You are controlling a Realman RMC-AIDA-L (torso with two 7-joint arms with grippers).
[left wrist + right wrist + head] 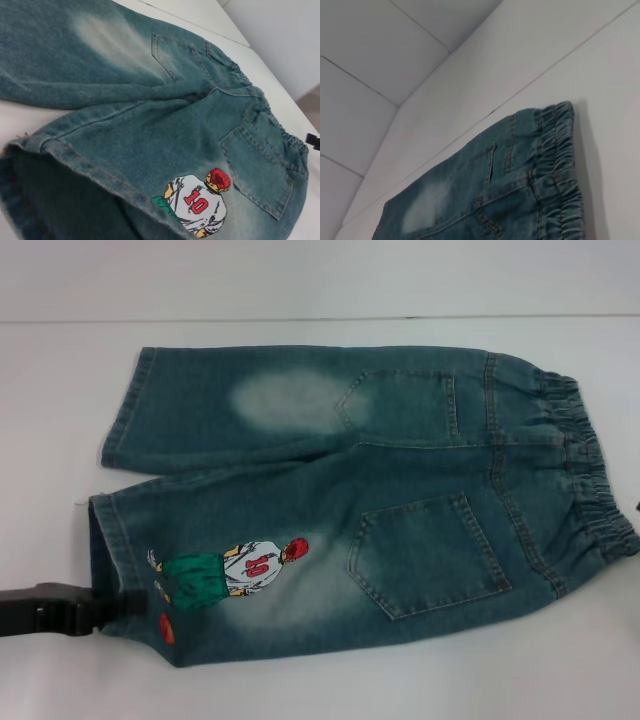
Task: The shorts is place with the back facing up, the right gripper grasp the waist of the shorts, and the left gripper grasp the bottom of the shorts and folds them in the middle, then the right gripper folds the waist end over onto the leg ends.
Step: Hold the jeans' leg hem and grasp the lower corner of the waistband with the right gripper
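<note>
gripping the near leg hem of the shorts [340,500], left end effector [125,602]; right end effector's state unclear

White table [560,680]; denim shorts [400,490] flat on it.

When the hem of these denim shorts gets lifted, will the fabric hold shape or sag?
Likely sag: the denim shorts lie flat with soft creases. The elastic waistband is gathered and may bunch. The left gripper sits at the leg hem, which gapes open, so layers might separate.

The left end effector [120,602] is seen as a matte black, blocky housing; a small black part [313,141] of the right arm is visible.
</note>
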